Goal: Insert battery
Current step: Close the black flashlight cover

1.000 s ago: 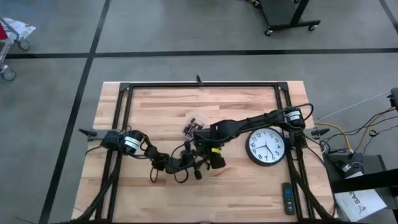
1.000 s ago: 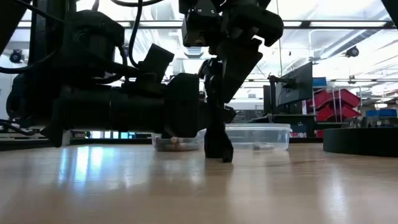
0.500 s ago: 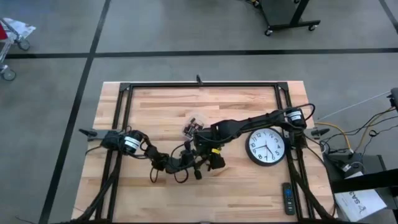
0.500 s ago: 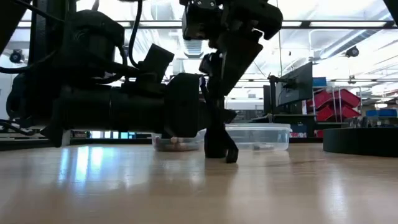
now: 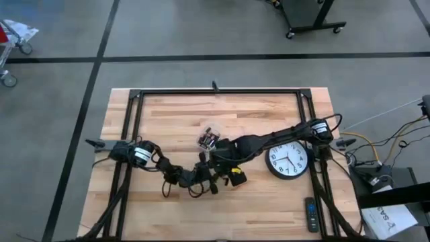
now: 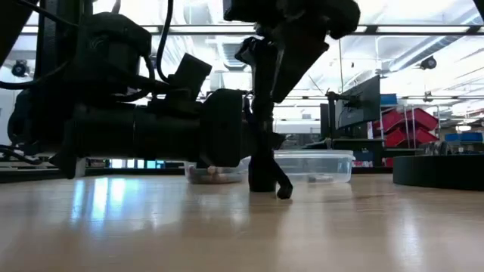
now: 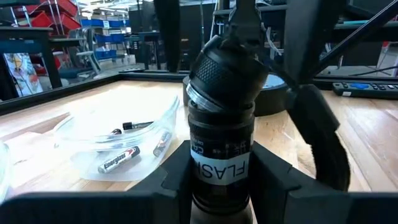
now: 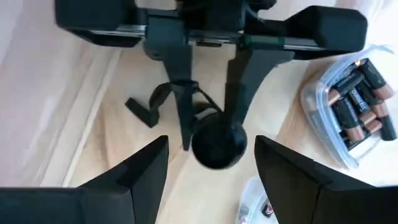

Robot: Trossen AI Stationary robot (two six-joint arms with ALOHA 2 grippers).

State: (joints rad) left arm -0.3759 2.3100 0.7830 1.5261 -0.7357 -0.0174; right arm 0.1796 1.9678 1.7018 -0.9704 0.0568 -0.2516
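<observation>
The left gripper stays clamped on the flashlight, mid-table beside the battery tub. The right gripper, fingers wide and empty, has lifted above its end cap; no battery is in hand

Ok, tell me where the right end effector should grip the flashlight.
Grip the end cap of the flashlight, coming down from above its end: the left end effector clamps the labelled barrel, leaving only the end cap free.

Flashlight mid-table; battery tub just behind (batteries inside); clock right.
</observation>
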